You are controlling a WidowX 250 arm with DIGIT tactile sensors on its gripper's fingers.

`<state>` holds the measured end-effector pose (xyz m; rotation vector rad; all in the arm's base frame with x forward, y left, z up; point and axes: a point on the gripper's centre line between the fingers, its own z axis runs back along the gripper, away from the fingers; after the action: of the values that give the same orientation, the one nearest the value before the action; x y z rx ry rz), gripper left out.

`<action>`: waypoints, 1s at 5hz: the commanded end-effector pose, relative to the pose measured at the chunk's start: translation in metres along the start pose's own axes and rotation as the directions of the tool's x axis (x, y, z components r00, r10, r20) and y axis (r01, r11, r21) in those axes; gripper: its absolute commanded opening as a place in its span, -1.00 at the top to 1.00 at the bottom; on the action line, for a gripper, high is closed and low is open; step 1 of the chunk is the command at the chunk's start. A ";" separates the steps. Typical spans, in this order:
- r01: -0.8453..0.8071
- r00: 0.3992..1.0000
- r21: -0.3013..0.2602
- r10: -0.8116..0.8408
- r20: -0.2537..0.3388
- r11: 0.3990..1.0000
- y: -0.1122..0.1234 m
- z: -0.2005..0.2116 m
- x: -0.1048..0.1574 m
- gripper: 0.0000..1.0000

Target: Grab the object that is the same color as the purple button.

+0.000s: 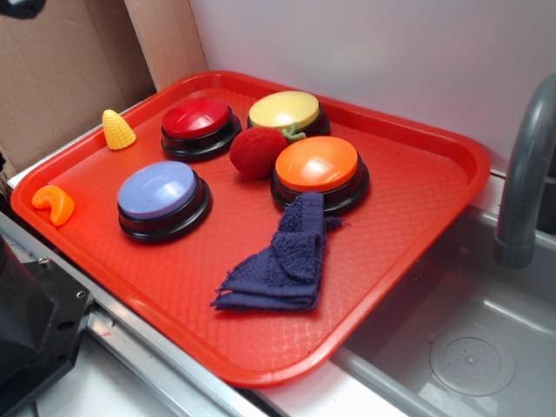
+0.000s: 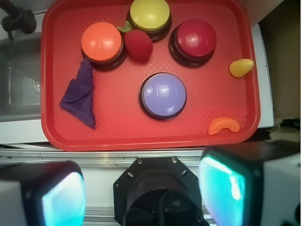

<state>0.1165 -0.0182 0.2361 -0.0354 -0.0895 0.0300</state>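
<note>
The dark navy-purple terry rag [image 1: 282, 261] lies crumpled on the red tray [image 1: 417, 200], its far end touching the orange button [image 1: 317, 165]. In the wrist view the rag [image 2: 81, 95] is at the tray's left. The pale lavender-blue button [image 1: 158, 191] sits at the tray's left front; in the wrist view the button [image 2: 163, 93] is near the middle. My gripper [image 2: 143, 188] is open and empty, high above the robot base, outside the tray's near edge. Its fingers [image 2: 63, 200] frame the bottom of the wrist view. The gripper barely shows in the exterior view.
Red button [image 1: 197, 119], yellow button [image 1: 285, 110] and fuzzy red ball [image 1: 257, 153] sit at the tray's back. A toy corn [image 1: 117, 129] and an orange piece [image 1: 54, 204] lie at the left. A grey sink [image 1: 469, 347] and faucet [image 1: 526, 174] are right of the tray.
</note>
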 end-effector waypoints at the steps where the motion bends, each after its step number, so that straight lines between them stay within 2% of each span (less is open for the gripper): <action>1: 0.000 1.000 0.000 0.000 0.000 1.000 0.000 0.000 0.000 -1.00; 3: -0.037 0.998 -0.056 0.040 0.044 0.998 -0.025 -0.019 0.014 -1.00; 4: -0.134 0.985 -0.117 0.145 0.093 0.984 -0.038 -0.036 0.021 -1.00; 5: -0.254 0.958 -0.116 0.266 0.110 0.960 -0.049 -0.055 0.030 -1.00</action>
<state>0.1468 -0.0660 0.1792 -0.1362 -0.1855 0.2968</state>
